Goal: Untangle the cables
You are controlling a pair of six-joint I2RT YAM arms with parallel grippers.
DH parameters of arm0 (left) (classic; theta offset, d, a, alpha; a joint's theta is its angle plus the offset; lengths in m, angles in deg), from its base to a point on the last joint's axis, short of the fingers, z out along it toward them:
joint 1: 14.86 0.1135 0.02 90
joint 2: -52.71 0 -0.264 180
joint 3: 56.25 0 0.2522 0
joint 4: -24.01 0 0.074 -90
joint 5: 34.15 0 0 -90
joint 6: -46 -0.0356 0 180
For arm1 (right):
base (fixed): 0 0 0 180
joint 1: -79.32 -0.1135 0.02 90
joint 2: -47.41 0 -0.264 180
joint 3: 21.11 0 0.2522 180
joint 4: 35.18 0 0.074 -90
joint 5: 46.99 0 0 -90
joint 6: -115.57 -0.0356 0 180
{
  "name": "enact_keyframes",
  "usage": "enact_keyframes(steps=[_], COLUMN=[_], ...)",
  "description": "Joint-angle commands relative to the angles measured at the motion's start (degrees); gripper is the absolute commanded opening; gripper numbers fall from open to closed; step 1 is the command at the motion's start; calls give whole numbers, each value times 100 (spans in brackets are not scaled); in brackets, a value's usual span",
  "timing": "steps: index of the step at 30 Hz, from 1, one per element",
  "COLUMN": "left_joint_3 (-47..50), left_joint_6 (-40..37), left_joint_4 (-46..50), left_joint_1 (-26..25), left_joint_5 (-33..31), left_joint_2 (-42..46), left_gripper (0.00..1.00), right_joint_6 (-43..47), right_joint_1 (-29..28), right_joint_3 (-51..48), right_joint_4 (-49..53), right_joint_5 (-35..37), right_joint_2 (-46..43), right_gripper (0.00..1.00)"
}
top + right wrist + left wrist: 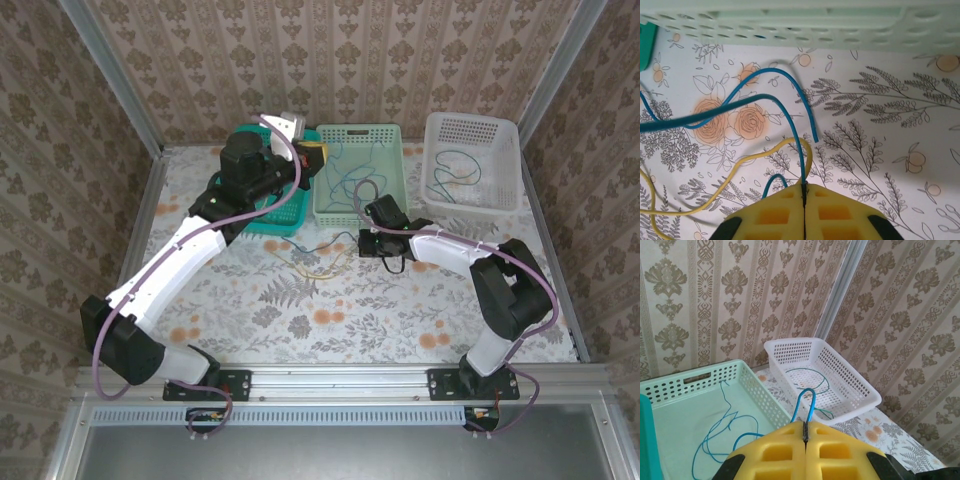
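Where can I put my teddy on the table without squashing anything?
The near strip of table, from the cables to the front rail, is bare. It is crowded in front of the mint basket, around those cables and the right gripper.

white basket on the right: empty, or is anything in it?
Not empty. One thin greenish cable lies looped on the floor of the white basket, as the left wrist view shows.
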Motion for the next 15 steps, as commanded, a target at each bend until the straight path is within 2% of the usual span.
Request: enact_keyframes(steps=[1,8,15], left_joint_3=[100,236,462], left_joint_6=[52,-17,-202], left_joint_4=[-88,43,301], left_joint_1=[76,136,154], left_joint_5=[-76,-263,-559], left_joint_2=[199,266,161], left_gripper=[0,0,0], right_joint_6=[158,639,1510], right_joint_1=[29,89,328], right_joint_3=[170,525,1365], right_joint_4=[297,1071,2897], right_joint_5=[103,-145,-504], right_joint_2=[-1,0,193], right_gripper=[2,2,4])
